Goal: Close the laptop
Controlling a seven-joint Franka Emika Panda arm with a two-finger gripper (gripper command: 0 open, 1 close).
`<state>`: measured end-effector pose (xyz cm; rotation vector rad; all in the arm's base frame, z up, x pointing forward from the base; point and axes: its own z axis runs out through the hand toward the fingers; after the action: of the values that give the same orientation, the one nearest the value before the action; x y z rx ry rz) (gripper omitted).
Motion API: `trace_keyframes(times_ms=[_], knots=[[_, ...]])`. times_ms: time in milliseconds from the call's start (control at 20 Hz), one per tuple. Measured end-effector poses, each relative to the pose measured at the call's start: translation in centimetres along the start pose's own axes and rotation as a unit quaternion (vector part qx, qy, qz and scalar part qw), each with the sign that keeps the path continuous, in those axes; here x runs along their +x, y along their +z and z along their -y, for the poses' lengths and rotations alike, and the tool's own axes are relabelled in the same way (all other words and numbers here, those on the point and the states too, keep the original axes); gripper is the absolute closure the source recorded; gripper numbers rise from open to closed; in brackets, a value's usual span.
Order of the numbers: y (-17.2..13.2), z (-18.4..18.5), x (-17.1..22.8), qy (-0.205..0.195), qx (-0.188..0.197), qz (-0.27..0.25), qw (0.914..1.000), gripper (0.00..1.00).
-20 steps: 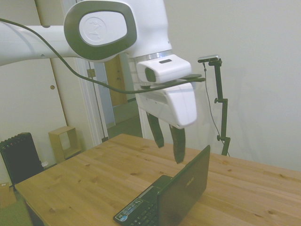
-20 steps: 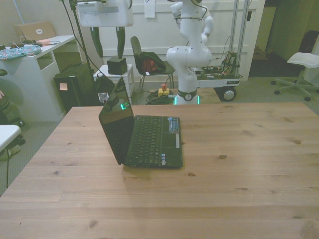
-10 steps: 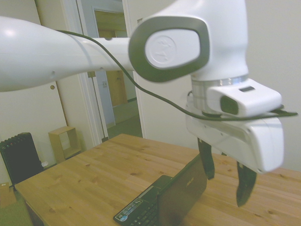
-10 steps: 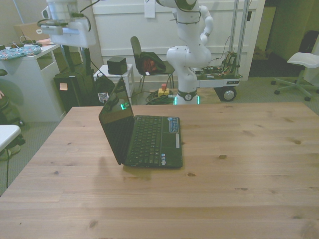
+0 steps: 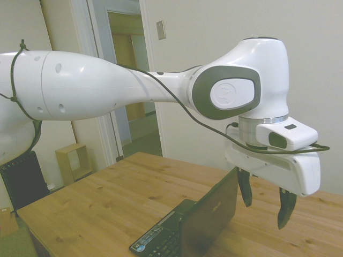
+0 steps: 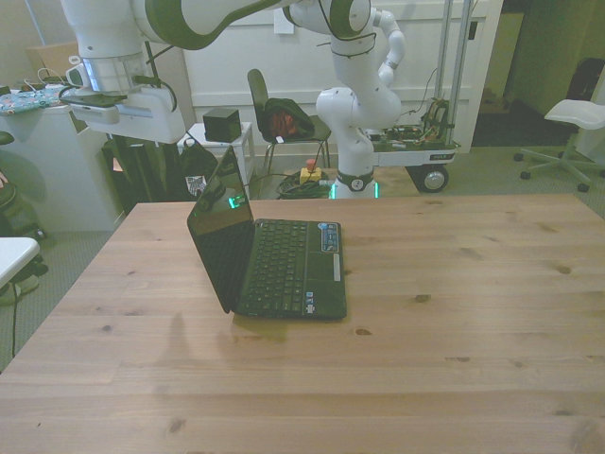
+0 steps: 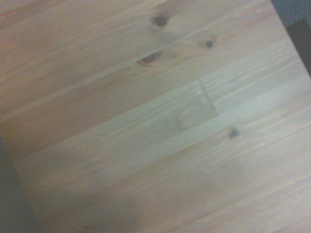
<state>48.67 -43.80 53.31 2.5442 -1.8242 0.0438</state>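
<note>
From where I stand at the side, the big white arm comes in from nine o'clock and ends in the white two-finger gripper (image 5: 266, 201), its dark fingers (image 5: 245, 187) hanging straight down with a clear gap between them, spread wide and holding nothing. The slim black laptop with the matte dark lid (image 5: 206, 219) sits at about eight o'clock of the gripper, just beside it. The nearer finger hangs close behind the lid's top edge, on the lid's outer face, though I cannot tell if it touches.

That is the relation the closing turns on, I'd judge: the gripper is behind the lid, so a push toward the black keyboard (image 6: 282, 267) would fold the screen down. The hinge line runs along the base's back edge, roughly from twelve to six o'clock in the front view, and the lid stands upright, leaning slightly open.

In the front view the laptop (image 6: 269, 246) rests on the pale knotty wooden table (image 6: 454, 312), toward the front view's left, with the gripper (image 6: 128, 142) at ten o'clock of it. The wrist view shows blurred bare planks (image 7: 160, 116), the table's edge and some floor.

Past the table, at one o'clock, a wheeled cart (image 6: 416, 151) stands; at three o'clock, a white office chair (image 6: 577, 118).
</note>
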Motion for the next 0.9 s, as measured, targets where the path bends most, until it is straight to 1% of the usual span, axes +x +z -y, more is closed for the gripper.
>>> trace_keyframes(times_ms=[300,900], knots=[[1.4,0.7,-1.3,-0.011,-0.005,0.011,0.9999,1.0],[1.2,1.1,-3.5,-0.027,-0.006,0.016,0.9995,1.0]])
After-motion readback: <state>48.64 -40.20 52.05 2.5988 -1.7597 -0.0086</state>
